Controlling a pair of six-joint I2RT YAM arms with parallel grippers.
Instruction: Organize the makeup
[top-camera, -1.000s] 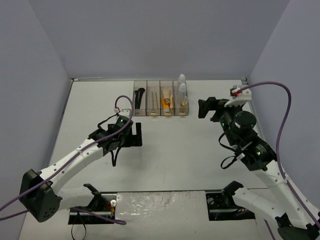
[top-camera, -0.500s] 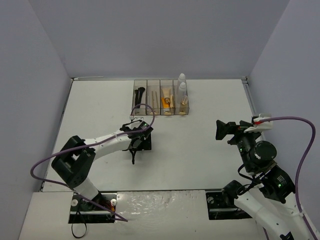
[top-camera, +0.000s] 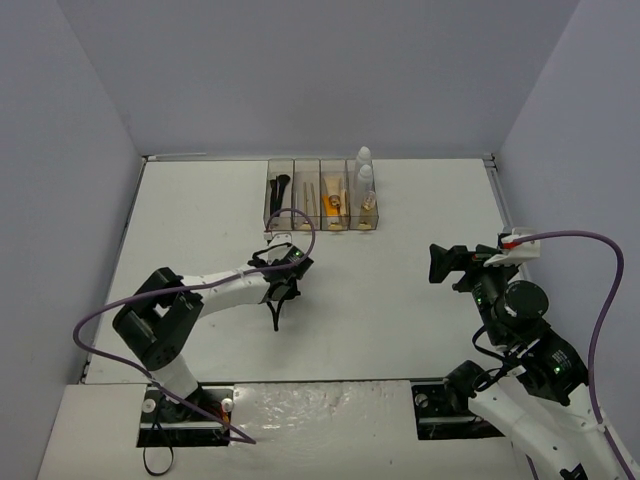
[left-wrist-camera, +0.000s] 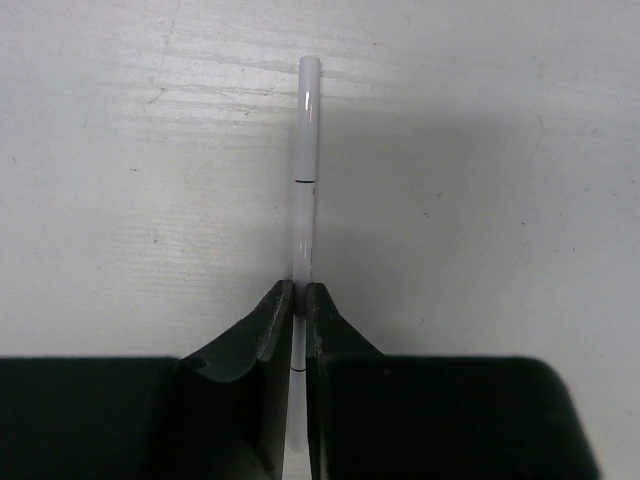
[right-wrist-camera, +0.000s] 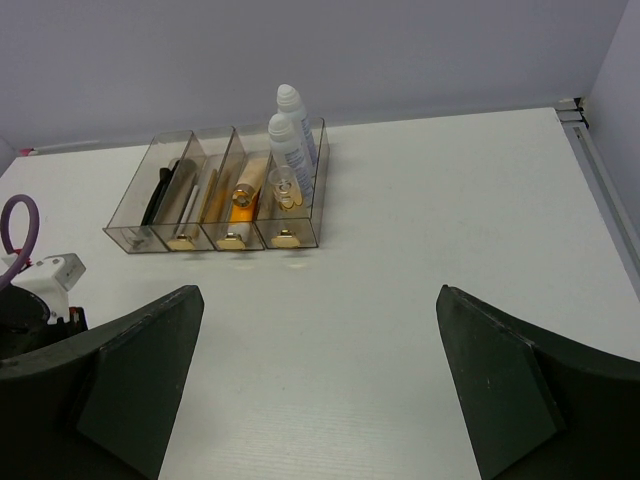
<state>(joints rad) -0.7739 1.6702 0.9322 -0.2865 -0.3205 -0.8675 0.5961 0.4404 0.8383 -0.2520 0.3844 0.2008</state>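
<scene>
One thin pencil (left-wrist-camera: 307, 150); lower end hidden in left gripper (left-wrist-camera: 299, 292).

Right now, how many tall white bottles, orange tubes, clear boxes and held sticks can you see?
Tall white bottles: 2
Orange tube: 1
Clear box: 1
White stick in the left gripper: 1
Total: 5

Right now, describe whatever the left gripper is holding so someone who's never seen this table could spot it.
On the white table, nearer than the clear four-compartment box at its far edge, the left gripper is shut on a thin white stick with fine black rings. Unlike the other makeup, which sits in the box, it is out over bare tabletop.
</scene>
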